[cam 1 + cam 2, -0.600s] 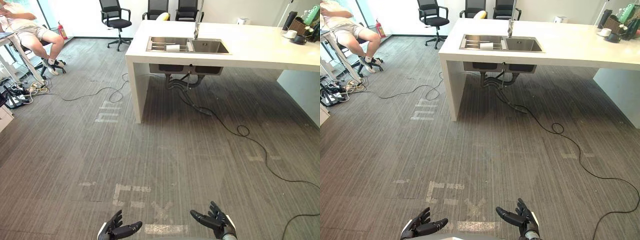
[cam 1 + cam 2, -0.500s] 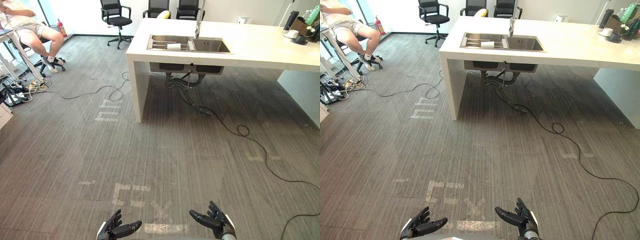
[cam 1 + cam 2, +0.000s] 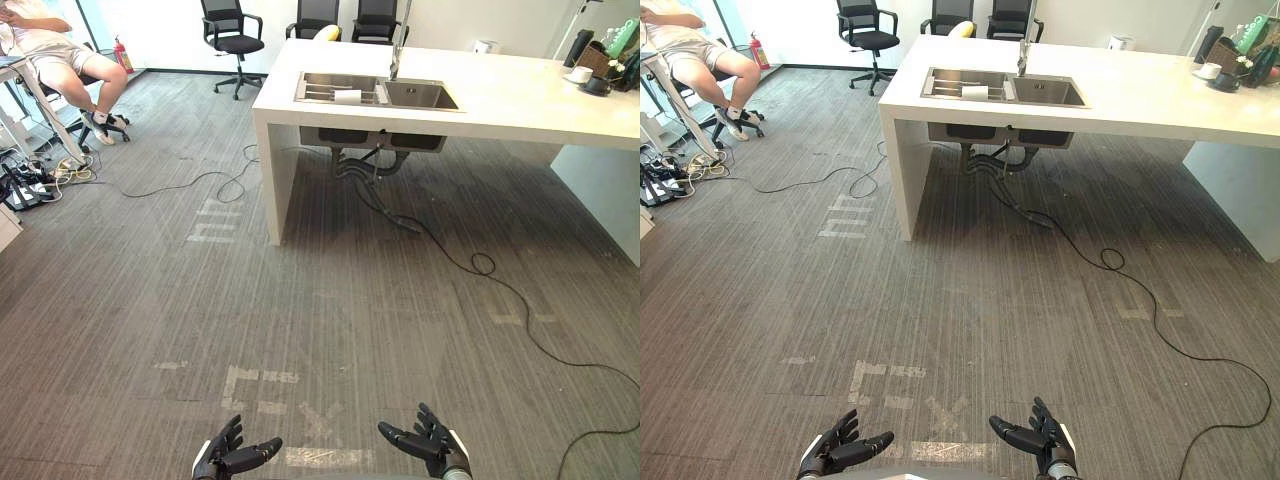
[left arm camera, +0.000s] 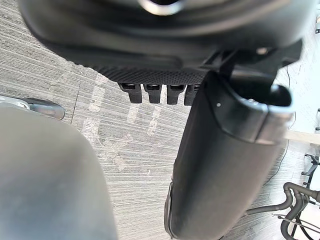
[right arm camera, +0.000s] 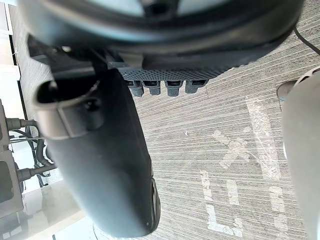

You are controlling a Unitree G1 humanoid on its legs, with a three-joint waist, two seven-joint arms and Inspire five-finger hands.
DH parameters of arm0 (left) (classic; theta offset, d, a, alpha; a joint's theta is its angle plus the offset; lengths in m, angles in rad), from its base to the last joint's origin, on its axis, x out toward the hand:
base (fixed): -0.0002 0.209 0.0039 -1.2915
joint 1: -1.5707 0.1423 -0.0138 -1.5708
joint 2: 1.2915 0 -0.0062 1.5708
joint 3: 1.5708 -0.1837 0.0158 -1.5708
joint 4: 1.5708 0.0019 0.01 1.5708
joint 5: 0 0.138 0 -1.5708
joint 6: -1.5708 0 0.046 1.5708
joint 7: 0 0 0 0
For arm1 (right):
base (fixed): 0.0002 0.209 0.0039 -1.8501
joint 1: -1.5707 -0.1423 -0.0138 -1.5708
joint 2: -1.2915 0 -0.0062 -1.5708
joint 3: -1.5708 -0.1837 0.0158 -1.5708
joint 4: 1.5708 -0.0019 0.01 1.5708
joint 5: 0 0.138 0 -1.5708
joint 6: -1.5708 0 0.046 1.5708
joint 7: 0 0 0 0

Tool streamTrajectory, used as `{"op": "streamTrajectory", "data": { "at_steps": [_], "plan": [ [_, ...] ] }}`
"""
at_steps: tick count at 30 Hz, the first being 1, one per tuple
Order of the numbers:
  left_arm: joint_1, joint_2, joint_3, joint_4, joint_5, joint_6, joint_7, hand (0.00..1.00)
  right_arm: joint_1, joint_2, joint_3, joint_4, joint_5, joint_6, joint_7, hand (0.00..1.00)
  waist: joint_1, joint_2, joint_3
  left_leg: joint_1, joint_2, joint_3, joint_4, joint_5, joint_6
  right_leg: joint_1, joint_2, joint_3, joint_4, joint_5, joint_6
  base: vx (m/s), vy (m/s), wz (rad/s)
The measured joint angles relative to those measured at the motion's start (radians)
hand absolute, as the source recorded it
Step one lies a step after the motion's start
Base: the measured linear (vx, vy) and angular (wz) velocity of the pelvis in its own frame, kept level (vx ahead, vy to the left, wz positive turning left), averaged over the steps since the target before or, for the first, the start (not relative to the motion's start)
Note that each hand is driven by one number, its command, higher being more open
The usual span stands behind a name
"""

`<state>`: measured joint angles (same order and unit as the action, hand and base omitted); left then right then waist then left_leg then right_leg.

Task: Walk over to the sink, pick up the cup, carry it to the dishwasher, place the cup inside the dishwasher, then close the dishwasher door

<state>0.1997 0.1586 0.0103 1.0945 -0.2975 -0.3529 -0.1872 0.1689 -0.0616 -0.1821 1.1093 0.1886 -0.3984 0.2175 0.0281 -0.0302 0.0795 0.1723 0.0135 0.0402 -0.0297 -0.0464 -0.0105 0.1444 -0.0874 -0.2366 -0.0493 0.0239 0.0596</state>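
1. Noted low over the grey carpet (image 3: 330, 300): left hand (image 3: 232, 457) and right hand (image 3: 428, 447), both with fingers spread and relaxed, holding nothing.
2. Located well ahead, far from both hands: sink (image 3: 378, 92) set in white counter (image 3: 500, 95).
3. Found in the sink's left basin: white cup (image 3: 347, 95); upright or lying, cannot tell.
4. Observed far left: seated person (image 3: 60, 50); beyond the counter, office chairs (image 3: 232, 40).

A white cup (image 3: 347, 95) rests in the steel sink's (image 3: 420, 95) left basin.
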Motion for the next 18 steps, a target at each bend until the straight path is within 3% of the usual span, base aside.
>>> {"op": "streamTrajectory", "data": {
  "at_steps": [18],
  "plan": [
    [0.0,0.0,0.001,0.0,-0.001,0.0,-0.01,1.0,0.001,0.0,0.0,0.0,0.0,0.0,-0.009,1.0,-0.002,0.001,-0.001,0.006,0.002,0.013,0.0,-0.001,-0.001,0.0,0.001,0.012,0.0,0.0,0.0,0.0,0.0,-0.01]
  ]
}}
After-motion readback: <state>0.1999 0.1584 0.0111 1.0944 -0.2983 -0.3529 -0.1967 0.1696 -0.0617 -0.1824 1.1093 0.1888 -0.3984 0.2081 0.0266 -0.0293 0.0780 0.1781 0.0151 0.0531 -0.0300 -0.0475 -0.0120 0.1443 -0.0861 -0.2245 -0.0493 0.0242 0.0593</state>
